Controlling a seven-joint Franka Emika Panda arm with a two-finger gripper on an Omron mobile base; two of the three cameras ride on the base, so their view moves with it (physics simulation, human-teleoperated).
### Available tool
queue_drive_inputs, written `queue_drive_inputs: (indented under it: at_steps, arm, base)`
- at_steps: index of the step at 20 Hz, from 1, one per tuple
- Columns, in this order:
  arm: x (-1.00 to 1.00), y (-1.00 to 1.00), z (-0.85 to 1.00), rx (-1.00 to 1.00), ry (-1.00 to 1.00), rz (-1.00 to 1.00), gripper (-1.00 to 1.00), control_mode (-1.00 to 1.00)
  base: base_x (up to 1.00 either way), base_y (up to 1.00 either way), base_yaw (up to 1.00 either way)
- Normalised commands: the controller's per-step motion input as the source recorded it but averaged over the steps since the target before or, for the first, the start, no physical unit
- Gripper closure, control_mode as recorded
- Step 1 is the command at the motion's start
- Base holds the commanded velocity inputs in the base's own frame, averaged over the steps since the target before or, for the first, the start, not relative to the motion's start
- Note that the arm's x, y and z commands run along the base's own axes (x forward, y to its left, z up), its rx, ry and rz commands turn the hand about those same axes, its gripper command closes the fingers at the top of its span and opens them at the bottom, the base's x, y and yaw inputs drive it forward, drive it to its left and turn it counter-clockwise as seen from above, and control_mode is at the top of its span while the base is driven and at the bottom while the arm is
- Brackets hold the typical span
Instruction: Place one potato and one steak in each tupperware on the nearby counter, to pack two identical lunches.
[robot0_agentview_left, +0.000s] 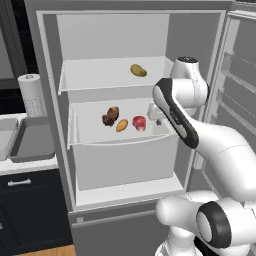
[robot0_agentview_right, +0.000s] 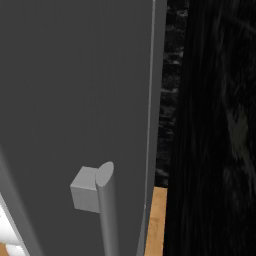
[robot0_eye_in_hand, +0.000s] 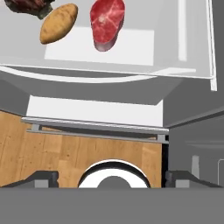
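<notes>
Hovering gripper (robot0_eye_in_hand: 112, 177) over fridge shelf (robot0_agentview_left: 90, 142), jaws apart, empty. Red steak (robot0_eye_in_hand: 107, 22) beside potato (robot0_eye_in_hand: 58, 22) near shelf front. We should centre over steak, descend straight, avoid nudging potato.

A tall grey fridge (robot0_agentview_left: 125, 30) stands open in front of me, its pale inside lit evenly, with two white shelves (robot0_agentview_left: 112, 75) and a drawer front below. Its door (robot0_agentview_left: 240, 90) swings out at three o'clock, racks showing; from the other side that door's grey handle (robot0_agentview_right: 107, 210) juts out. At nine o'clock sit a paper towel roll (robot0_agentview_left: 31, 92) and black cabinets (robot0_agentview_left: 30, 210). The floor (robot0_eye_in_hand: 65, 157) is warm wood planks. A black wall (robot0_agentview_right: 215, 125) rises beside the door.
</notes>
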Motion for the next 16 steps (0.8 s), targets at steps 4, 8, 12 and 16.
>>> queue_drive_inputs:
  at_steps: [4, 8, 12, 16]
  arm:
    - [0.05, 0.17, -0.22, 0.01, -0.04, 0.00, -1.00, -1.00]
    - [0.16, 0.02, -0.40, 0.01, -0.05, 0.00, -1.00, -1.00]
    - [0.28, 0.00, -0.37, 0.00, -0.08, 0.00, -1.00, -1.00]
    - [0.28, 0.02, -0.26, 0.00, -0.14, 0.00, -1.00, -1.00]
  base:
    - [0.00, 0.00, 0.00]
    - [0.00, 0.00, 0.00]
    - [0.00, 0.00, 0.00]
    - [0.00, 0.00, 0.00]
